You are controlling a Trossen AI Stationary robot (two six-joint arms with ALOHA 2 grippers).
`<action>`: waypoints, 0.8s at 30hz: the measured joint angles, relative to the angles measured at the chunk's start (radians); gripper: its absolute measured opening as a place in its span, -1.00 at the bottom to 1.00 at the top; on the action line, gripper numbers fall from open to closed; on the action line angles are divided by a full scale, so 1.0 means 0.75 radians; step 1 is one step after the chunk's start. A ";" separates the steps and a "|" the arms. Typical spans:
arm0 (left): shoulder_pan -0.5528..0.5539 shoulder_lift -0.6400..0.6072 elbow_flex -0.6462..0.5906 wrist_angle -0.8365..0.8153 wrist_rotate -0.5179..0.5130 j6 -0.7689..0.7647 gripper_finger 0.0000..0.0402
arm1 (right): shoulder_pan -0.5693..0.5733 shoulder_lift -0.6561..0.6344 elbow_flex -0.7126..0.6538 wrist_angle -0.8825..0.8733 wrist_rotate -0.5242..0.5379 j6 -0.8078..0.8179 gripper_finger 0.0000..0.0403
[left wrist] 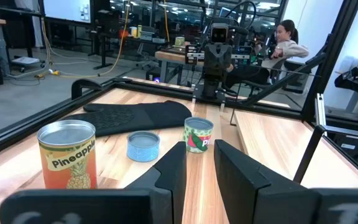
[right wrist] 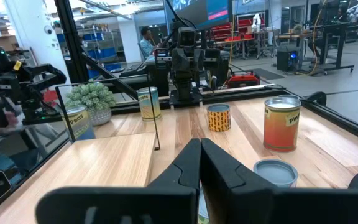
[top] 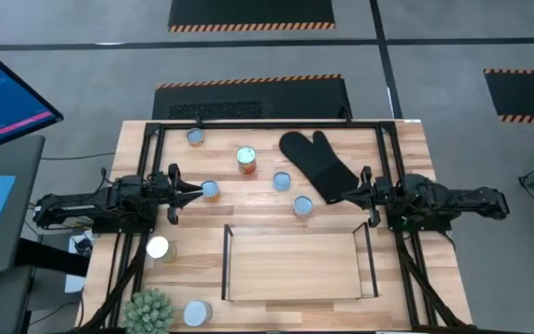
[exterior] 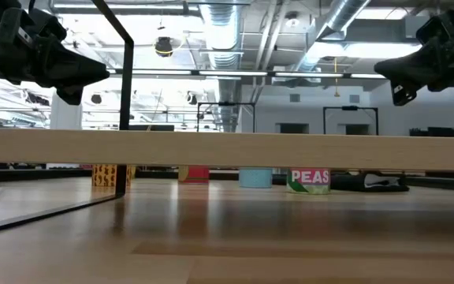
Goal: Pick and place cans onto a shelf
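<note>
My left gripper [top: 198, 190] hovers above the table, left of centre, open by a narrow gap [left wrist: 201, 163] and empty. A blue-grey-topped can [top: 210, 190] stands on the table just below its fingertips. A pineapple can [top: 247, 160], a flat blue tin [top: 283, 180] and a peas can [top: 302, 206] stand ahead of it. Other cans stand at the far left [top: 196, 137] and near left [top: 158, 248] [top: 197, 313]. The shelf [top: 295, 299] stands empty at the near middle. My right gripper [top: 346, 197] is shut, raised beside the black mitt [top: 315, 164].
A black outer frame [top: 267, 124] runs around the tabletop. A small potted plant [top: 148, 311] stands at the near left corner. The mitt lies at the far middle, by my right gripper. A person sits in the room beyond the table [left wrist: 284, 38].
</note>
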 joint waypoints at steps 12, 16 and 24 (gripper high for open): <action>0.000 0.000 -0.002 0.022 -0.003 0.000 -0.64 | 0.000 -0.001 0.000 0.000 0.000 -0.001 -0.83; 0.000 -0.001 -0.003 0.064 -0.003 0.000 -0.64 | 0.000 0.000 0.000 0.000 0.000 -0.001 -0.83; 0.000 0.000 -0.003 0.053 -0.007 0.062 -0.64 | 0.000 0.000 0.000 0.000 0.000 0.000 -0.83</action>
